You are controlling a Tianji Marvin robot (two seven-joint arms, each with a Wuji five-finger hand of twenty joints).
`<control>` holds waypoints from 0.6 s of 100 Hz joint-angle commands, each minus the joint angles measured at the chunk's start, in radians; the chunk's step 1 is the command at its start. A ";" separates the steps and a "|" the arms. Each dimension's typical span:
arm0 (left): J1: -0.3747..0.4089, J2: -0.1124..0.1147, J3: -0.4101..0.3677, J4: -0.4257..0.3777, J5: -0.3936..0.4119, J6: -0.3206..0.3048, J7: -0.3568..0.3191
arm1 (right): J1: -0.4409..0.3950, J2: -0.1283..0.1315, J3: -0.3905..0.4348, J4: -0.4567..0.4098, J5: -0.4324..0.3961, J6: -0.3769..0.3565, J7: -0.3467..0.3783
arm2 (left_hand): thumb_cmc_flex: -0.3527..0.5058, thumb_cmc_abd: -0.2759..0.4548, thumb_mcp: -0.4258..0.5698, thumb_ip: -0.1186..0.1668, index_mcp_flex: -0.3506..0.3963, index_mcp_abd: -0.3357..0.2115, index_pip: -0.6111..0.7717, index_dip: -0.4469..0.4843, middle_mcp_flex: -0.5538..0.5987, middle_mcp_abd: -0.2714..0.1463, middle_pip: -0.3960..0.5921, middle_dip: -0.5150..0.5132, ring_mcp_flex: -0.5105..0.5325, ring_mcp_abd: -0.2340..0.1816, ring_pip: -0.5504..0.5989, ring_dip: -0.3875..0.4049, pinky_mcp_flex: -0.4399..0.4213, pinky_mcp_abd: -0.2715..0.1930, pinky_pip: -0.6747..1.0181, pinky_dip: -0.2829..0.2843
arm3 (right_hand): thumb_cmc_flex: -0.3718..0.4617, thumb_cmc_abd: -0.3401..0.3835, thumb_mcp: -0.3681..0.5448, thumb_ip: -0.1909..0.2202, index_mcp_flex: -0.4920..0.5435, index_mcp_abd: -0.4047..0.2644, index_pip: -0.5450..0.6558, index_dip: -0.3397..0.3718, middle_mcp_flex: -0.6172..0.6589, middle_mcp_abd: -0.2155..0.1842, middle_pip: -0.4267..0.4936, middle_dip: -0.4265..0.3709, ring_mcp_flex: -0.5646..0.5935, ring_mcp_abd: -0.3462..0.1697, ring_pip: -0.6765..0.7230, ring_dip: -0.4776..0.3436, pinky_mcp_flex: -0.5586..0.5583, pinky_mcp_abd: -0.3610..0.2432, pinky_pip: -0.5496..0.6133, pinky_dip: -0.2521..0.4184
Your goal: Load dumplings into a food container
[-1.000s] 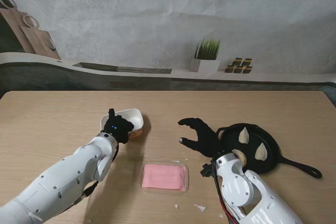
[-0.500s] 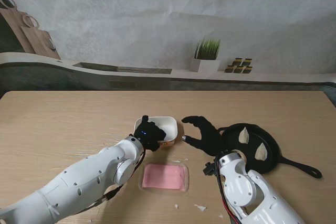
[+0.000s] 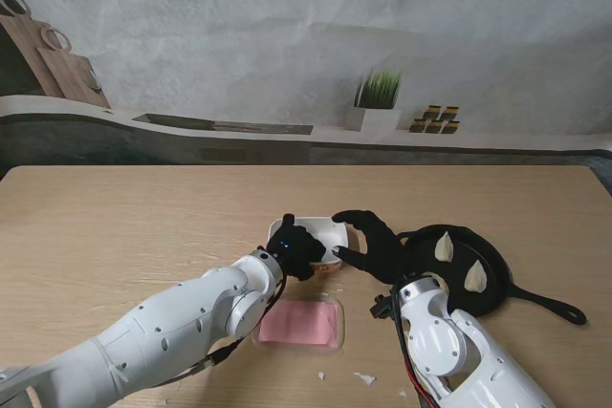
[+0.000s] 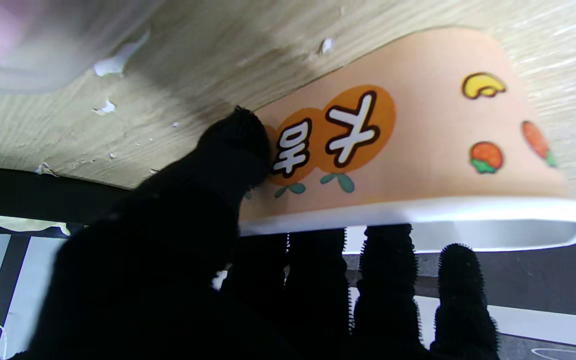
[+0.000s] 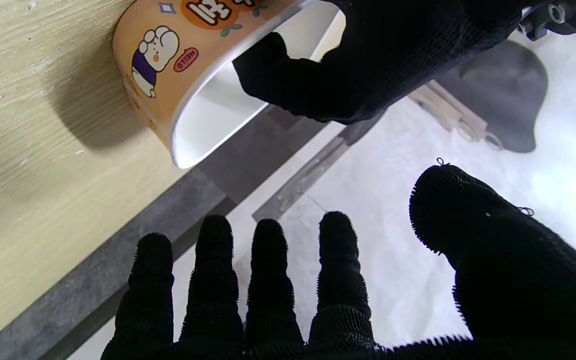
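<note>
Midway across the wooden table (image 3: 115, 217), the left hand (image 3: 295, 247) grasps the orange paper food container (image 3: 325, 233), thumb (image 4: 233, 145) pressed to its printed wall and fingers (image 4: 385, 280) hooked over the white rim. Just beside it, the right hand (image 3: 375, 244) hovers with fingers (image 5: 268, 280) spread, gripping nothing. Toward the table's right edge, a black skillet (image 3: 497, 291) carries pale dumplings (image 3: 444, 247). A pink-lidded tray (image 3: 304, 322) lies near the table's front edge.

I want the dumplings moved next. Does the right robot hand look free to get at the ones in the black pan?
Probably yes. The right robot hand is open and holds nothing, and the dumplings lie uncovered in the pan just to its right, with nothing between. The container sits on its other side.
</note>
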 commanded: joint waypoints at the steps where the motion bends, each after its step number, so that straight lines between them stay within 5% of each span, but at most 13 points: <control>1: -0.002 -0.005 -0.002 -0.014 -0.011 0.008 -0.030 | -0.005 -0.009 -0.001 -0.003 -0.004 -0.004 0.007 | -0.029 -0.055 0.005 -0.013 -0.023 -0.006 -0.037 -0.016 -0.059 0.005 0.034 -0.055 -0.021 0.016 -0.030 0.002 -0.027 0.031 -0.026 -0.020 | -0.001 -0.009 0.012 0.055 0.008 -0.026 0.006 0.000 0.000 -0.006 0.022 0.010 -0.021 -0.027 0.012 0.006 0.000 -0.031 -0.005 0.020; 6: -0.002 0.002 -0.001 -0.026 -0.006 0.009 -0.048 | -0.005 -0.010 0.000 -0.003 -0.003 -0.006 0.006 | -0.128 -0.039 0.047 -0.008 -0.049 0.012 -0.148 0.035 -0.176 0.016 0.090 -0.225 -0.055 0.025 -0.059 -0.004 -0.027 0.034 -0.084 0.000 | -0.005 -0.007 0.011 0.054 0.008 -0.026 0.006 0.000 0.001 -0.007 0.023 0.010 -0.020 -0.026 0.012 0.006 0.000 -0.031 -0.005 0.020; 9: -0.002 0.008 -0.001 -0.035 0.000 0.011 -0.061 | -0.004 -0.010 0.000 -0.002 -0.004 -0.008 0.005 | -0.206 -0.008 0.083 0.041 -0.083 0.039 -0.205 0.053 -0.245 0.026 0.082 -0.267 -0.081 0.034 -0.081 -0.011 -0.031 0.040 -0.113 0.004 | -0.007 -0.006 0.011 0.054 0.008 -0.026 0.006 0.000 0.001 -0.007 0.023 0.010 -0.020 -0.027 0.013 0.006 0.000 -0.030 -0.005 0.020; 13: 0.000 0.018 -0.003 -0.052 0.009 0.015 -0.083 | -0.004 -0.010 0.001 -0.001 -0.005 -0.011 0.003 | -0.240 -0.004 0.067 0.055 -0.129 0.050 -0.254 0.070 -0.313 0.040 0.060 -0.293 -0.110 0.037 -0.105 -0.016 -0.034 0.045 -0.145 0.016 | -0.008 -0.005 0.010 0.053 0.007 -0.026 0.006 0.000 0.001 -0.005 0.023 0.010 -0.021 -0.027 0.013 0.006 -0.001 -0.031 -0.005 0.020; 21: 0.014 0.038 -0.019 -0.088 0.028 0.022 -0.115 | -0.004 -0.011 0.003 0.000 -0.005 -0.015 -0.001 | -0.279 0.009 -0.018 0.053 -0.261 0.073 -0.383 0.054 -0.518 0.074 -0.034 -0.367 -0.201 0.035 -0.182 -0.043 -0.040 0.048 -0.222 0.035 | -0.010 -0.003 0.009 0.053 0.009 -0.025 0.007 0.000 0.003 -0.005 0.023 0.010 -0.021 -0.027 0.013 0.006 -0.001 -0.031 -0.005 0.020; 35: 0.065 0.074 -0.092 -0.157 0.101 -0.002 -0.126 | -0.006 -0.011 0.005 -0.001 -0.005 -0.018 -0.003 | -0.310 0.067 -0.158 0.061 -0.450 0.075 -0.541 -0.009 -0.773 0.116 -0.172 -0.546 -0.366 0.036 -0.423 -0.199 -0.042 0.037 -0.295 0.079 | -0.010 -0.004 0.007 0.053 0.010 -0.025 0.007 0.001 0.003 -0.005 0.023 0.010 -0.021 -0.026 0.013 0.006 0.000 -0.031 -0.005 0.020; 46: 0.144 0.101 -0.197 -0.236 0.181 -0.032 -0.119 | -0.007 -0.010 0.005 -0.004 -0.004 -0.020 0.001 | -0.314 0.093 -0.199 0.065 -0.528 0.086 -0.598 -0.042 -0.892 0.132 -0.196 -0.613 -0.438 0.020 -0.501 -0.258 -0.037 0.028 -0.344 0.064 | -0.011 -0.004 0.005 0.052 0.010 -0.025 0.006 0.001 0.004 -0.005 0.022 0.010 -0.020 -0.025 0.013 0.006 0.000 -0.030 -0.005 0.020; 60: 0.294 0.118 -0.392 -0.338 0.227 -0.105 -0.076 | -0.010 -0.007 0.010 -0.008 -0.015 -0.026 0.006 | -0.325 0.144 -0.215 0.067 -0.573 0.082 -0.610 -0.049 -0.906 0.109 -0.225 -0.642 -0.468 0.000 -0.505 -0.265 -0.032 0.008 -0.357 0.054 | -0.004 -0.010 0.008 0.053 0.007 -0.022 0.008 0.002 0.003 -0.003 0.025 0.011 -0.019 -0.026 0.015 0.007 0.005 -0.036 -0.004 0.020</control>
